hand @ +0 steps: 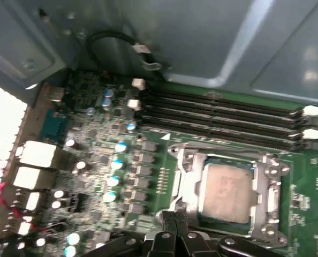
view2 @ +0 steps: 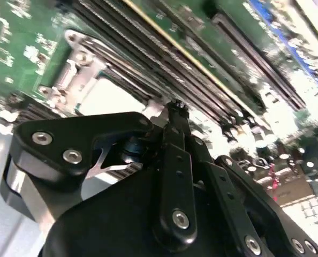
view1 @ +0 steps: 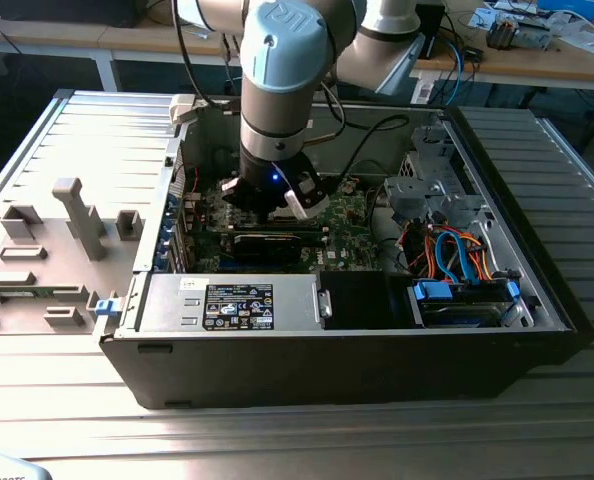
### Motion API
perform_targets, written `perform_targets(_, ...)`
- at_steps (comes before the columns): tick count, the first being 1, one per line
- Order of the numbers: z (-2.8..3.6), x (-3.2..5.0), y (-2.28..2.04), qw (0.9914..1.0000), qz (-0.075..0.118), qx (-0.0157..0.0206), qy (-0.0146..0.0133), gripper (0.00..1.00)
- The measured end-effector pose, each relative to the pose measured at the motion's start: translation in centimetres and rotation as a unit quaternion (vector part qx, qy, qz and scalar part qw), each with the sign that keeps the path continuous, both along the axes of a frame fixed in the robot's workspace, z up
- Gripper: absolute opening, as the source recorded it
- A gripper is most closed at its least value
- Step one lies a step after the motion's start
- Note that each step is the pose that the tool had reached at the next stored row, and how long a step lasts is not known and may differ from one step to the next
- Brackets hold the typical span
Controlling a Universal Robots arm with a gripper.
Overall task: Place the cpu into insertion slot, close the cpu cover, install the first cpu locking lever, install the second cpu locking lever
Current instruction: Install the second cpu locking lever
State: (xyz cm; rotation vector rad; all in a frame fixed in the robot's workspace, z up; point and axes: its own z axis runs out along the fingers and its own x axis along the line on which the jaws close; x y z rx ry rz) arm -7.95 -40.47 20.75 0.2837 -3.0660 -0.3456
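Here, my gripper [hand: 175,225] hovers with fingers pinched together, holding nothing, beside the insertion slot [hand: 226,190], where the cpu [hand: 226,193] sits under the closed cpu cover [hand: 266,184]. Drifting sideways, I judge, could scrape the neighbouring memory slots [hand: 223,115].

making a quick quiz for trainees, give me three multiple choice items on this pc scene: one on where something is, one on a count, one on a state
1. Where is the cpu?
A. on the side panel
B. in the insertion slot
C. on the power supply

2. How many long memory slots run beside the socket?
A. one
B. four
C. seven

3. How does the cpu cover lie?
A. down around the chip
B. standing upright
C. removed from the board

Answers: 1 B, the first wrist view shows the grey chip seated in the socket. 2 B, four parallel bars. 3 A, the frame lies flat, framing the chip, with the gripper at its edge.
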Motion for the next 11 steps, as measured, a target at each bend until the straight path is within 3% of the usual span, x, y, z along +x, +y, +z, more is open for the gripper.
perform_targets(2, 0.00, 1.01, 0.59, 1.00000, 0.000, -0.0029, 0.0011, 0.11)
perform_targets(5, 0.01, 1.68, 1.27, 0.99995, 0.000, -0.0102, 0.0013, 0.11)
perform_targets(8, 0.00, 2.60, 2.61, 0.99967, 0.000, -0.0256, 0.0017, 0.11)
perform_targets(11, 0.00, 3.23, 3.49, 0.99922, 0.000, -0.0396, 0.0018, 0.11)
